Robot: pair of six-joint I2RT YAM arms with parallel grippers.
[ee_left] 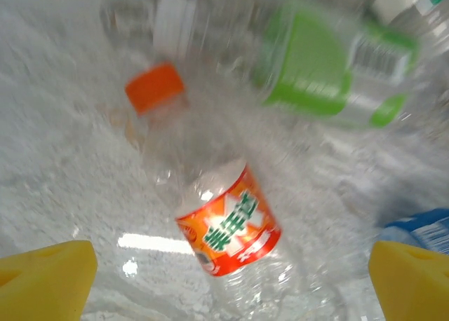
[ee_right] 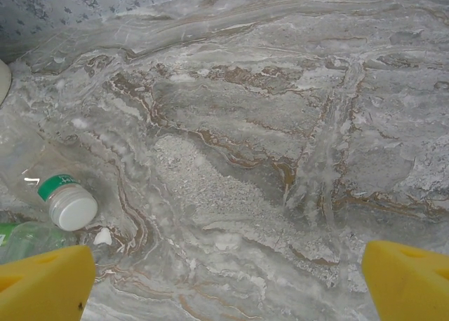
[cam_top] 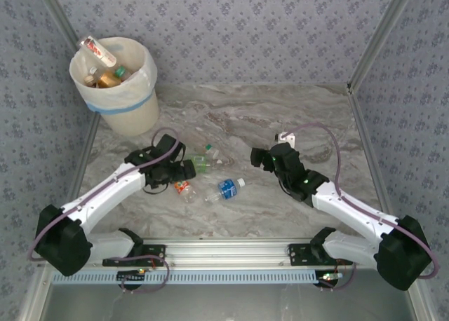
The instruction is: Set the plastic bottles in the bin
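Yellow fingertips (ee_left: 49, 275) of the left tool (cam_top: 184, 170) are standing wide apart at the bottom corners of the left wrist view, gripping nothing. They are framing an orange-label bottle (ee_left: 228, 230) that is lying on its side on the worktop (cam_top: 295, 118). The spread looks chosen so the bottle's body can pass between them, though that view is blurred and I cannot tell whether either finger is touching it. Going from the left in the top view, the bin (cam_top: 133, 111) is standing in the far left corner, well apart from the loose bottles. Several bottles (cam_top: 105, 72) are sitting inside it, one sticking up past the rim, so part of the task is looking done. Next, the left arm is reaching over the cluster near the middle of the worktop. There a green-label bottle (cam_top: 202, 161) is lying just beyond the tool, and a blue-label bottle (cam_top: 226, 188) is lying just right of the orange one. Further right, the right tool (cam_top: 261, 158) is hanging open and empty over bare marble, with a clear bottle's white cap near the fingertip at the left edge of the right wrist view. It is probably holding clear so the two arms are not crowding the same bottle.
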